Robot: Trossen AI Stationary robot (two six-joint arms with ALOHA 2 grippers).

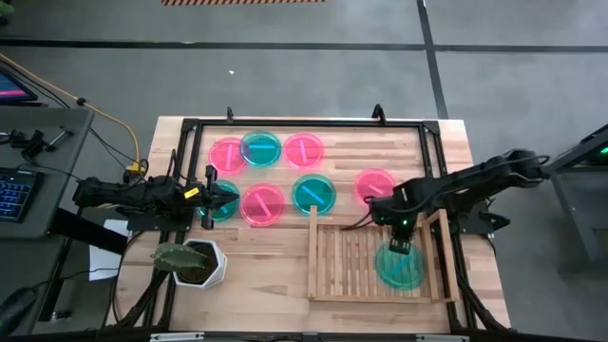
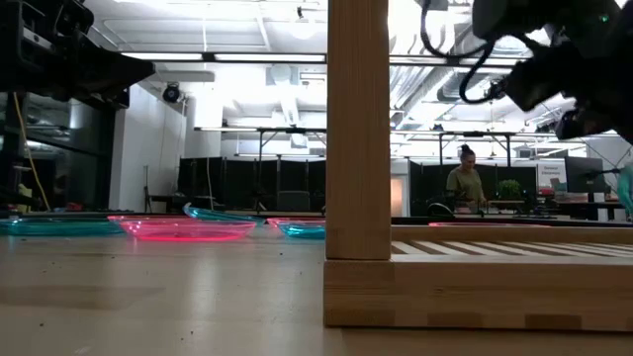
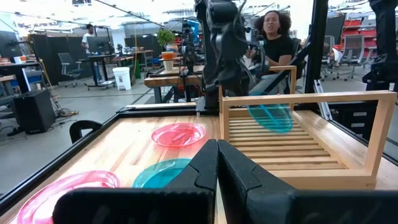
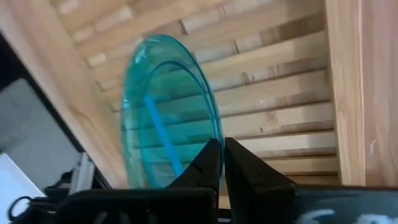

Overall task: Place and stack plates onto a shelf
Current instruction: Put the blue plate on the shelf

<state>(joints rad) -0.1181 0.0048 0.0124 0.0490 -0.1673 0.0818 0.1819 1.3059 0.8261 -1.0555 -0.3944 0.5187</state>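
The light-wood slatted shelf (image 1: 366, 261) sits at the table's near right. My right gripper (image 1: 399, 245) is over it, shut on a teal plate (image 1: 401, 268). Several more plates lie flat on the table: pink ones (image 1: 228, 154) (image 1: 303, 149) (image 1: 262, 204) (image 1: 374, 183) and teal ones (image 1: 261, 148) (image 1: 313, 193). My left gripper (image 1: 214, 198) is shut and hovers over the edge of another teal plate (image 1: 225, 204) at the table's left, touching nothing. My right gripper pinches the teal plate by its rim (image 4: 211, 134) between the two fingers (image 4: 245, 168), coming from above and pointing down. The plate hangs steeply tilted (image 3: 272, 117) over the shelf's slats (image 4: 280, 93). I cannot tell whether its lower edge touches them.
A white hexagonal plant pot (image 1: 195, 262) stands at the near left. A black frame (image 1: 304, 123) runs around the table. The shelf's raised rim (image 3: 311, 99) and corner post (image 2: 358, 129) surround the held plate. A person (image 3: 273, 34) is beyond the table.
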